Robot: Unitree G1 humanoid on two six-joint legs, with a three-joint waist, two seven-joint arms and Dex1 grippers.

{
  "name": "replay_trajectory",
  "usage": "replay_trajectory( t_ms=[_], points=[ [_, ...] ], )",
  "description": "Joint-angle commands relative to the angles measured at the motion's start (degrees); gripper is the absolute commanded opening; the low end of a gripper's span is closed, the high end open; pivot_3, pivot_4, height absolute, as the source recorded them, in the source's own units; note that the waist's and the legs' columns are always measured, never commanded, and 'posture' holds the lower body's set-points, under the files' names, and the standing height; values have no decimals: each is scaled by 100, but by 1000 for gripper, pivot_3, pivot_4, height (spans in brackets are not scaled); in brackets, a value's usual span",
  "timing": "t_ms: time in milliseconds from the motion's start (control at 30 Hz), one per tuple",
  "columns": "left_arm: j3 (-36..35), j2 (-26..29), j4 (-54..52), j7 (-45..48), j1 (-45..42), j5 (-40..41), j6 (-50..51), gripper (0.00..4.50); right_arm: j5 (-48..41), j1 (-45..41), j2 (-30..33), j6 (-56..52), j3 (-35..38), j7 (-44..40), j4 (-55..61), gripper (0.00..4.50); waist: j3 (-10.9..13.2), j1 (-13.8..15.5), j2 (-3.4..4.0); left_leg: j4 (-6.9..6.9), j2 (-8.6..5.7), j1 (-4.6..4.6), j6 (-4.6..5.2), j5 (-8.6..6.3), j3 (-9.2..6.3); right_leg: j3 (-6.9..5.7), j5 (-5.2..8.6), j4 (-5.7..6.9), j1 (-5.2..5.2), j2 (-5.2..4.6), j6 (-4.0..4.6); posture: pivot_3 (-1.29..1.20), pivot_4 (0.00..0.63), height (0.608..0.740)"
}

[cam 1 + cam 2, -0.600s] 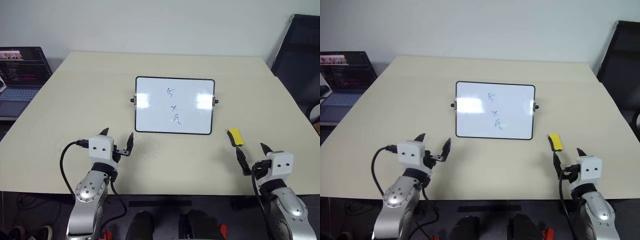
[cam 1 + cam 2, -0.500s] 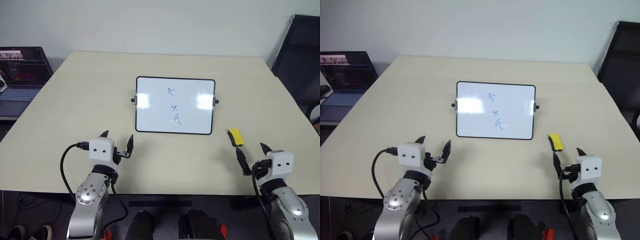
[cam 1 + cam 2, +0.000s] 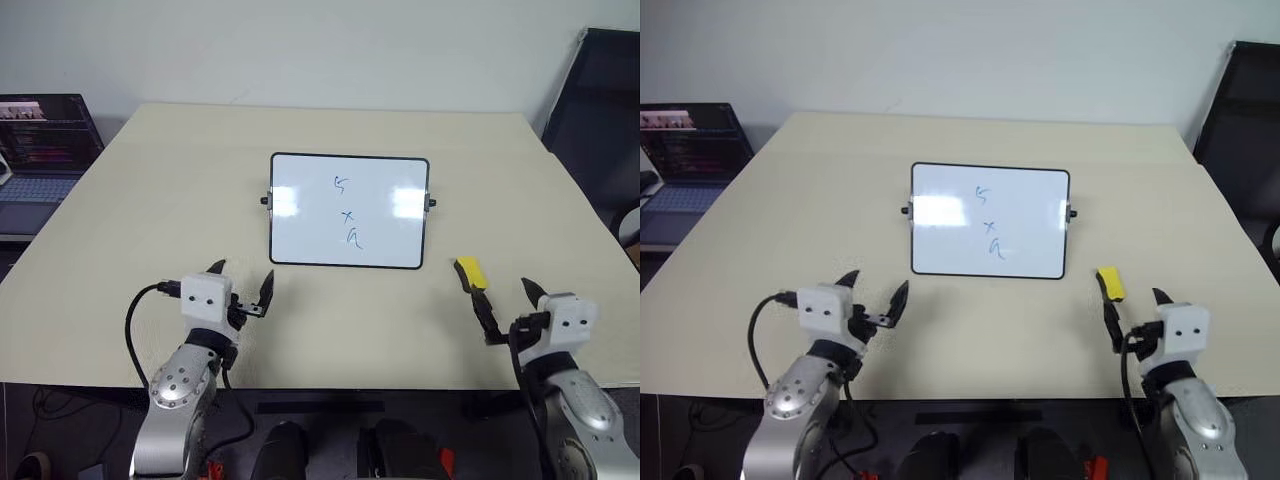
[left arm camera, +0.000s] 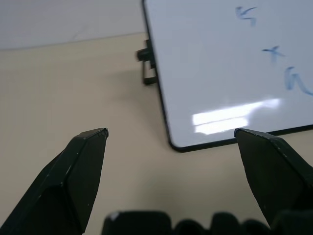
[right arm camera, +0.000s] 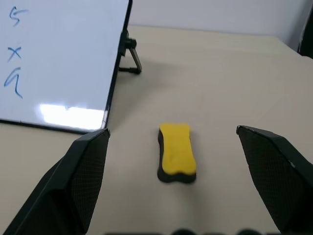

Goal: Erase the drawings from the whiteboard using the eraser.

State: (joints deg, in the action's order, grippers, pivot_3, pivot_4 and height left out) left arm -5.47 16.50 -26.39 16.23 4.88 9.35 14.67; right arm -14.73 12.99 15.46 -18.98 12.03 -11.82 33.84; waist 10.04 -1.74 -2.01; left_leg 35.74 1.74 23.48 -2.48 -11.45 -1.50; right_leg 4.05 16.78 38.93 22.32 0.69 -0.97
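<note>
A pale beige tabletop [image 3: 180, 210] runs back to a plain white wall [image 3: 300, 50], with an open laptop [image 3: 40, 135] off its far left edge and a dark chair [image 3: 600, 100] off its far right corner. The whiteboard [image 3: 300, 235] stands propped on the tabletop, leaning back on a small black side leg, its glossy face carrying the drawings [image 3: 347, 213]: a blue "5" at the top, an "x" below it and an "a" lowest, all unwiped. The left fingers [image 3: 240, 287] are spread wide and hold nothing; they sit above the tabletop short of the whiteboard, whose near left corner lies ahead of them and closer to the inner finger than the outer, as the left wrist view shows, with bare tabletop directly ahead of the outer finger. The right fingers [image 3: 1133, 318] are also spread wide and empty. The eraser [image 5: 176, 151], a yellow block with a dark underside, lies flat on the tabletop just ahead of the right fingers and in line with the gap between them, its long side pointing away from them, touched by neither finger. It rests just off the whiteboard's near right corner, apart from the frame, and the whiteboard's right edge with its black leg stands beyond the inner right finger. No containers are on the tabletop; the whiteboard and the eraser are the only loose things lying on it.
</note>
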Motion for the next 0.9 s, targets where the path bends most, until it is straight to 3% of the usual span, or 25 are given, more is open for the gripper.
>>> replay_trajectory(
  t_ms=[33,167,267,433,633,900],
  points=[
    [-219,417,-66,599,-378,451,73,4500,-22,-211,42,-464,-9,203,339,4460,0,9,0,-1,0,0,0,0,-1,-1,0,0,0,0,0,0,150,740],
    [-134,1082,172,1497,-1043,992,525,4500,-262,-504,230,-1228,124,233,699,4460,2,9,3,-10,-7,6,-1,-2,-2,-5,5,-2,2,4,-9,0,150,740],
    [18,1679,584,2377,-1561,995,226,4500,-170,-770,503,-1789,164,368,924,4460,5,-3,5,-8,-10,11,-1,-3,-1,-6,-8,-1,6,12,-39,0,150,740],
    [337,2112,1287,3557,-2542,1246,189,4500,-439,-1459,618,-2529,399,508,930,4460,7,-8,6,-9,-8,10,0,-3,-1,-7,-9,-1,7,14,-39,0,150,740],
    [1137,2164,2099,5077,-3544,1415,360,4500,-760,-2274,744,-3671,760,561,369,4460,9,-11,7,-6,-14,19,5,-6,1,-17,-13,-4,10,16,-46,0,150,740],
    [1581,1760,3158,5942,-4719,1301,222,4500,-696,-2902,713,-4012,492,565,-400,4460,9,-19,8,-3,-20,63,9,-8,10,-15,-14,6,62,25,-48,0,150,740]
  ],
)
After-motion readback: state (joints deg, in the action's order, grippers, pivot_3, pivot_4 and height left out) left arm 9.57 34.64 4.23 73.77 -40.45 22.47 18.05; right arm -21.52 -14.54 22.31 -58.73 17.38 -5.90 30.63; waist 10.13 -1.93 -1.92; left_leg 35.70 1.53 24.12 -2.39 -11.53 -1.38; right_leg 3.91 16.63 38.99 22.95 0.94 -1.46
